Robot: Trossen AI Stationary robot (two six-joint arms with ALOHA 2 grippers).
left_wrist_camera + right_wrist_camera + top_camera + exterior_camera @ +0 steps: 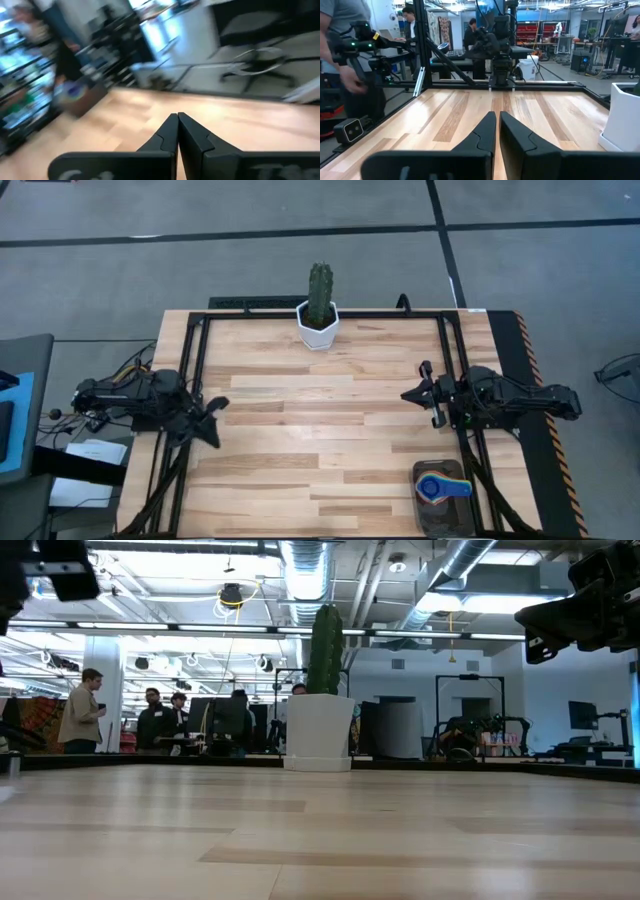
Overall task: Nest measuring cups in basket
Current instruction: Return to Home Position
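The dark grey basket (428, 512) sits at the table's near right corner. Measuring cups lie nested inside it. A blue cup (438, 488) is on top, its handle pointing right, and coloured rims of other cups (456, 473) show at its far side. My right gripper (408, 394) hovers shut and level above the table's right side, beyond the basket, and holds nothing. My left gripper (218, 406) hovers shut at the table's left side, also holding nothing. In the wrist views both pairs of fingers, left (178, 117) and right (498, 115), stand closed over bare wood.
A white hexagonal pot with a cactus (318, 323) stands at the middle of the far edge. A black frame (190, 380) runs along the table's sides. People stand in the room beyond, and a hand (350, 80) shows past the near edge.
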